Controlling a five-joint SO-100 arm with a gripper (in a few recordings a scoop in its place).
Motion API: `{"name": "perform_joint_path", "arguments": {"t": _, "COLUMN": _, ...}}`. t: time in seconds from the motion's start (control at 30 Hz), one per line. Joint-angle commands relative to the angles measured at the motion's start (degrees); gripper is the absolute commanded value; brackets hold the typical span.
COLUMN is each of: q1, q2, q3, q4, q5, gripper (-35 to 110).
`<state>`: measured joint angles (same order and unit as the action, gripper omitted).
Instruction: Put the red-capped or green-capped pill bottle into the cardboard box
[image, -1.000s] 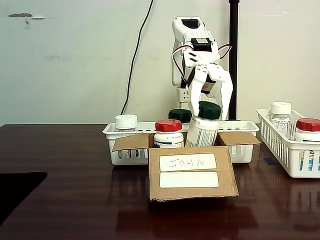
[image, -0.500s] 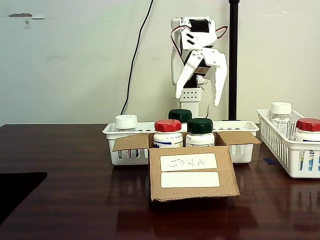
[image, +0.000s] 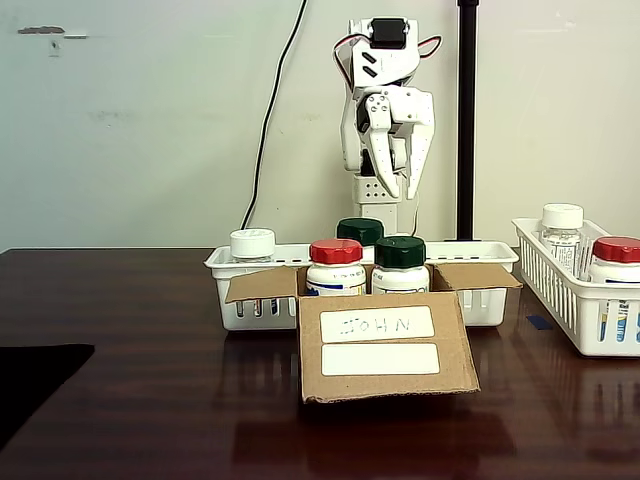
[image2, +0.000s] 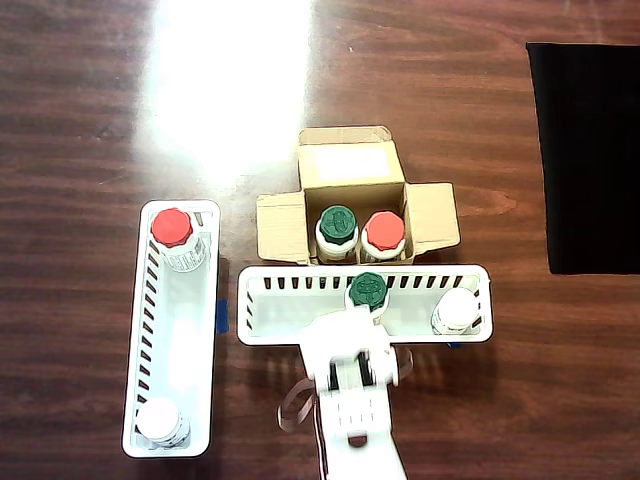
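Cardboard box (image: 385, 345): brown corrugated card, squarish, flaps folded outward; lower centre of the fixed view, centre of the overhead view (image2: 350, 185). Its labelled face looks toward the fixed camera.
Labels: two white rectangles on the front, the upper one handwritten "JOHN" (image: 374, 324); the overhead view shows this face only foreshortened, its writing unreadable.
Red-capped bottle (image: 335, 267): white round plastic, upright in the box, long axis vertical; left of its neighbour in the fixed view, right of it from overhead (image2: 383, 233).
Green-capped bottle (image: 400, 265): same shape, upright in the box beside the red-capped one, the two very close (image2: 338, 227).
Claw (image: 392, 180): white plastic, held low, fingers pointing down, narrowly parted and holding nothing; behind the box.
Long basket (image2: 270, 305): white slatted plastic, just behind the box; holds a second green-capped bottle (image2: 368, 290) and a white-capped bottle (image2: 456, 310).
Side basket (image2: 205, 330): white, slatted; the overhead view shows its full length.
Tabletop (image: 140, 380): dark glossy wood grain, reflective.
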<state>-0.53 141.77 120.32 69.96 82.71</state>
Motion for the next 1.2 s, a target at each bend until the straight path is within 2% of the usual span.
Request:
{"name": "perform_joint_path", "arguments": {"t": 0.0, "q1": -1.23, "q2": 17.4, "q3": 6.94, "q4": 2.46, "q5": 0.44, "gripper": -1}}
{"name": "perform_joint_path", "arguments": {"t": 0.2, "q1": -0.79, "q2": 33.66, "q3": 18.9, "q4": 3.43, "q5": 0.88, "gripper": -1}}
{"name": "perform_joint_path", "arguments": {"t": 0.43, "q1": 0.18, "q2": 42.01, "q3": 27.33, "q4": 2.9, "q5": 0.44, "gripper": -1}}
{"name": "perform_joint_path", "arguments": {"t": 0.6, "q1": 1.76, "q2": 55.2, "q3": 37.35, "q4": 3.16, "q5": 2.2, "gripper": -1}}
{"name": "perform_joint_path", "arguments": {"t": 0.83, "q1": 3.08, "q2": 55.11, "q3": 45.26, "q4": -3.69, "q5": -0.26, "gripper": -1}}
{"name": "perform_joint_path", "arguments": {"t": 0.93, "q1": 2.55, "q2": 54.76, "q3": 49.31, "q4": -9.58, "q5": -6.24, "gripper": -1}}
{"name": "perform_joint_path", "arguments": {"t": 1.03, "q1": 0.44, "q2": 55.11, "q3": 49.31, "q4": -8.09, "q5": -9.23, "gripper": -1}}
{"name": "perform_joint_path", "arguments": {"t": 1.17, "q1": -3.16, "q2": 55.11, "q3": 49.31, "q4": -4.48, "q5": -4.39, "gripper": -1}}
